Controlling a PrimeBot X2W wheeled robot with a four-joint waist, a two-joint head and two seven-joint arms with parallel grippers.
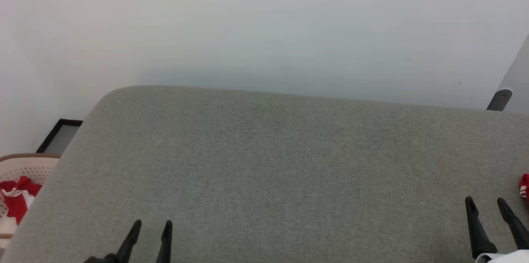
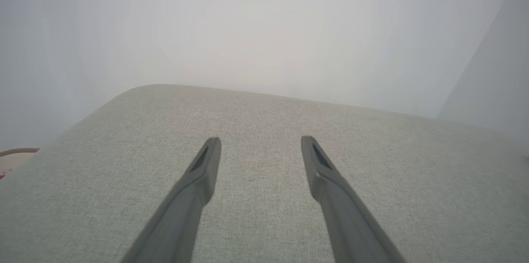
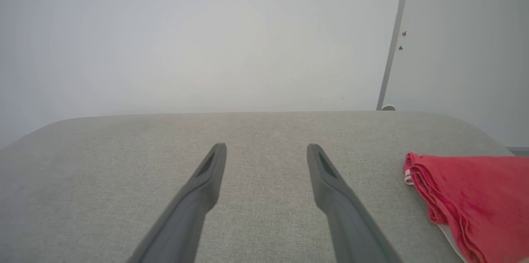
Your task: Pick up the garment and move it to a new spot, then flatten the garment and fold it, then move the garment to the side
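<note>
garment (image 3: pixel 467 197) partly cut off | left gripper (image 1: pixel 153 222) wide, empty | right gripper (image 1: pixel 484 199) wide, empty

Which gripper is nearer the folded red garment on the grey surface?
Right. The right gripper is just left of the garment, not touching; the left gripper is far across the grey surface.

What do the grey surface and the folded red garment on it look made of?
Grey surface: woven upholstery fabric, matte; a fine speckled weave shows. Folded red garment: soft knit cloth, possibly cotton; matte, limp layered folds, white trim.
</note>
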